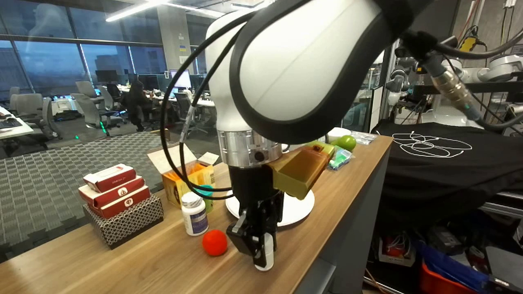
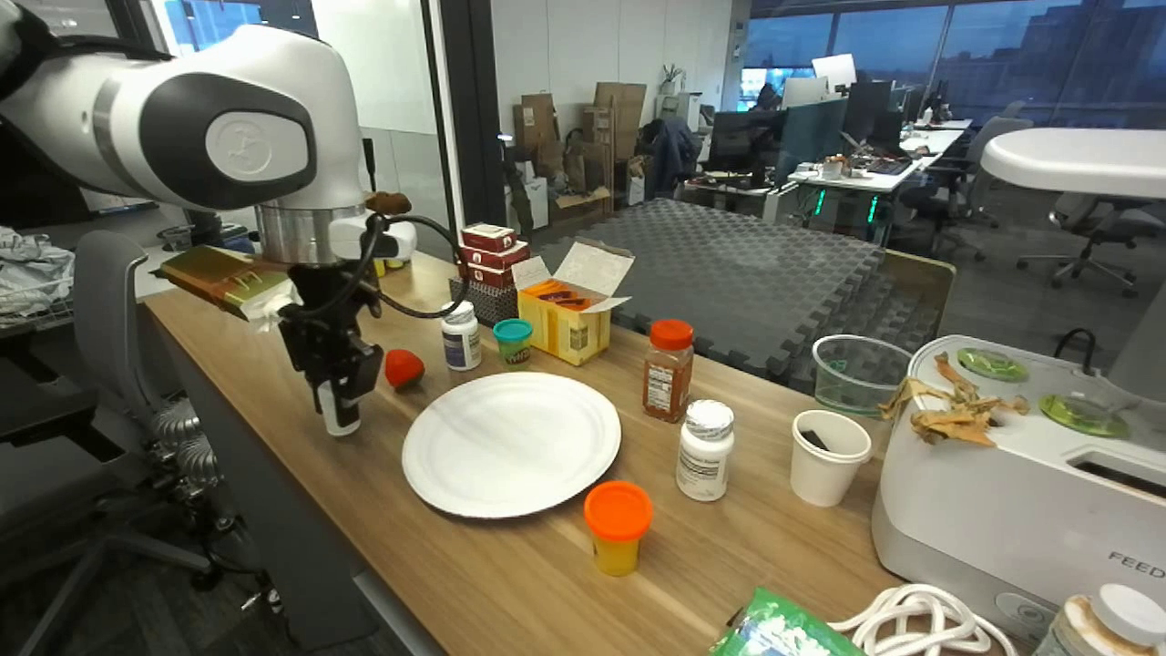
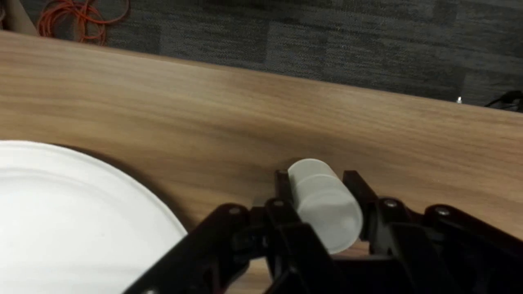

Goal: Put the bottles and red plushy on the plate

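In an exterior view, the pincer is closed on a white bottle near the red plushy. In an exterior view, other bottles stand near the plate on the bench. In the wrist view, the gripped bottle is apart from the plate.

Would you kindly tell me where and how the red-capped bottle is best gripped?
Probably around its round red cap, straight down from above: the red-capped bottle stands upright, taller than wide, and the nearest white pill bottle might crowd a side approach.
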{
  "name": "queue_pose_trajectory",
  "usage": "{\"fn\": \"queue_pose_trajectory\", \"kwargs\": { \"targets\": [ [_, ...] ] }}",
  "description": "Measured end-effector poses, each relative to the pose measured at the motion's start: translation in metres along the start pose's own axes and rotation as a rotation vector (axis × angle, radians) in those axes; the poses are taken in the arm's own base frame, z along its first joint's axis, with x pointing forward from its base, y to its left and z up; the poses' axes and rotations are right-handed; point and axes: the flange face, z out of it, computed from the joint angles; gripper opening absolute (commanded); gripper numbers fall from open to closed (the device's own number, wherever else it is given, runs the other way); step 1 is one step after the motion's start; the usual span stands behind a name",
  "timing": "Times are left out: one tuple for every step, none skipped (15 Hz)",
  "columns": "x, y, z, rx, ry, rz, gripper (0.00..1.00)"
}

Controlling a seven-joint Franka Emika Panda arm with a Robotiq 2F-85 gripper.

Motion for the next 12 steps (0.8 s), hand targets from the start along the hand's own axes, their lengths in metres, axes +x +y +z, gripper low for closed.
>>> {"fn": "queue_pose_trajectory", "kwargs": {
  "targets": [
    [-0.004, 0.005, -0.005, 0.001, 0.003, 0.016, 0.15],
    [-0.007, 0.013, -0.010, 0.010, 0.007, 0.037, 0.15],
    [-0.010, 0.022, -0.016, 0.024, 0.013, 0.063, 0.15],
    [-0.012, 0.032, -0.023, 0.041, 0.022, 0.096, 0.15],
    [-0.013, 0.045, -0.030, 0.056, 0.035, 0.131, 0.15],
    [-0.013, 0.059, -0.037, 0.066, 0.049, 0.166, 0.15],
    [-0.013, 0.075, -0.042, 0.072, 0.060, 0.198, 0.15],
    [-0.013, 0.090, -0.045, 0.077, 0.067, 0.229, 0.15],
    [-0.011, 0.106, -0.047, 0.080, 0.072, 0.258, 0.15],
    [-0.009, 0.120, -0.047, 0.079, 0.076, 0.282, 0.15],
    [-0.006, 0.133, -0.046, 0.078, 0.077, 0.304, 0.15],
    [-0.002, 0.145, -0.043, 0.077, 0.073, 0.323, 0.15]
  ]
}}
